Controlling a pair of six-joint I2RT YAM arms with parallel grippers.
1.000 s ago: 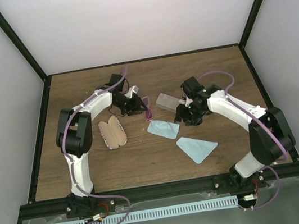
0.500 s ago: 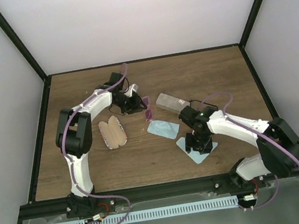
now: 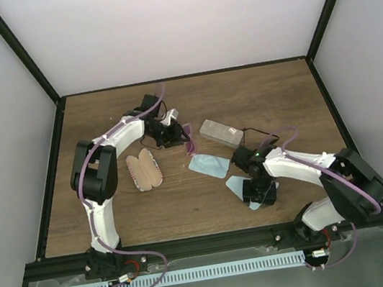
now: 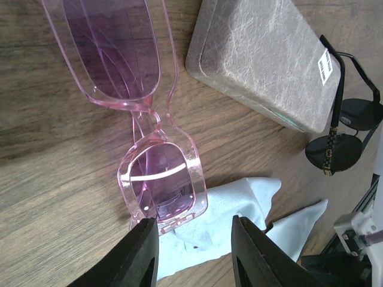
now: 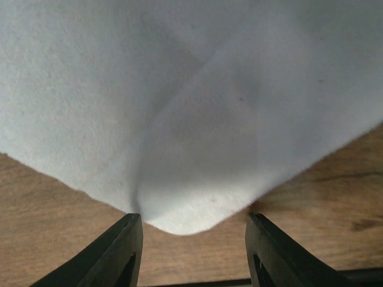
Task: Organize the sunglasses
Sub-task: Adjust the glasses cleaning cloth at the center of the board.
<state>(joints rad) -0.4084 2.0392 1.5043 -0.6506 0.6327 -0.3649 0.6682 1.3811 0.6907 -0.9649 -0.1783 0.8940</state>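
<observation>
**Pink pair lined up on the left, cloth corner on the right**

Early in the sorting, by the look of it: neither pair cased yet. On the left side, an approach to the pink-tinted sunglasses (image 4: 146, 122), which lie flat on the table (image 3: 263, 88) beside the grey case (image 4: 263, 60) and a light blue cloth (image 4: 215, 200), one lens touching the cloth's edge. Partly open and empty, the left gripper (image 4: 194, 239), with fingertips either side of the nearer lens's end and no visible pinch. About half open over the second cloth (image 5: 191, 119), the right gripper (image 5: 194, 233), with the rounded corner between its tips and nothing held. Right against the grey case's end, the black wire-framed sunglasses (image 4: 341, 146).

Next, probably: a short advance and a gentle close on the pink rim, thin plastic being likely to twist or slip. For the right side, a drop nearly to the wood before closing, since flat cloth gives little to bite.

Only in the left wrist view: the lens against the cloth, the label on the case, the black pair's temple along the case end. In the right wrist view, nothing but cloth and wood grain. Only from the top: the pink-striped case (image 3: 145, 170), apparently open, well apart from both pairs.
</observation>
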